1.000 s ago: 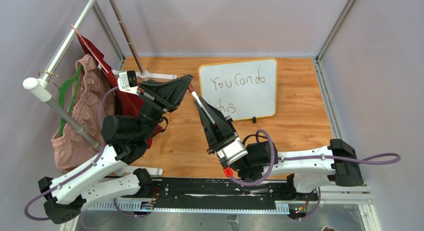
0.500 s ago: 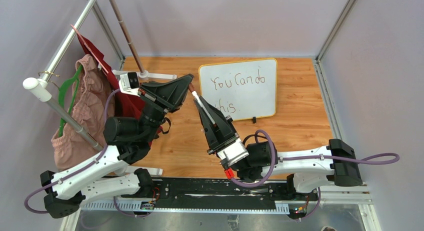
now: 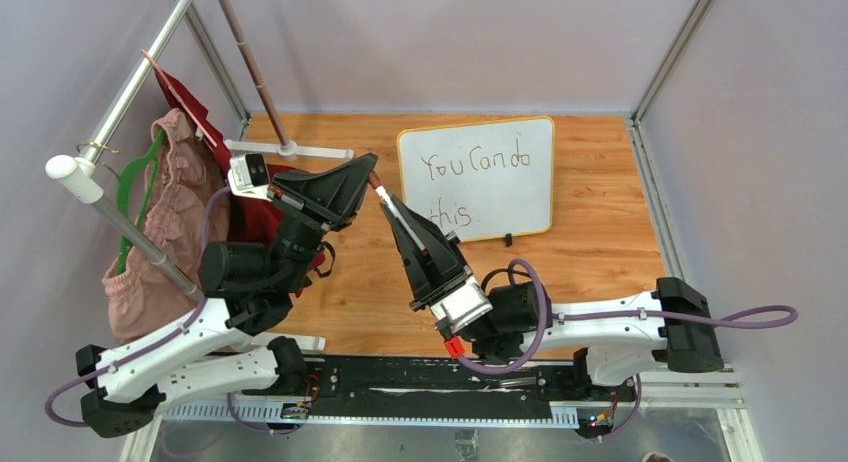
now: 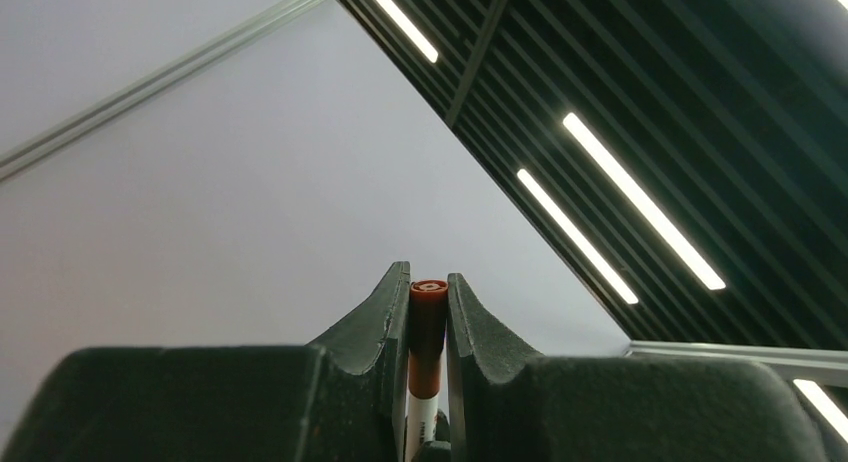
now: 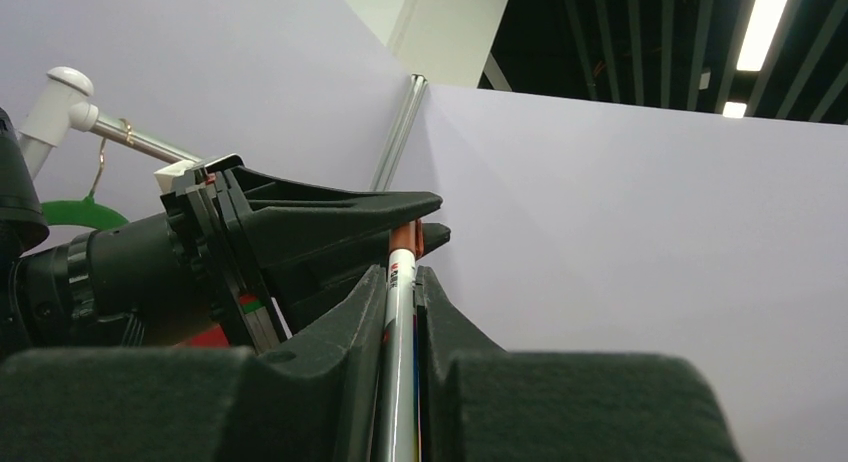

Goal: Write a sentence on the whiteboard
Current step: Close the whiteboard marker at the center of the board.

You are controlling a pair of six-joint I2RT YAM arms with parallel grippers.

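The whiteboard (image 3: 520, 197) stands propped up at the back of the wooden table, right of centre. The sentence (image 3: 475, 164) on it reads "You Can do this." in two thin dark lines. Left of the board both arms meet over the table. My right gripper (image 3: 397, 208) (image 5: 400, 274) is shut on the white barrel of a marker (image 3: 402, 216) (image 5: 398, 362). My left gripper (image 3: 371, 166) (image 4: 428, 282) is shut on the marker's red-brown cap (image 4: 428, 322) at the barrel's far end. The marker's tip is hidden.
A clothes rack (image 3: 120, 92) stands along the left wall with a pink garment (image 3: 165, 222), a red cloth (image 3: 185, 102) and a green hanger (image 3: 135, 177). Its white foot (image 3: 300, 150) rests behind the left gripper. Grey walls enclose the table.
Both grippers, joined at the marker, have shifted a little to the left and towards the near side. The writing on the board is unchanged.
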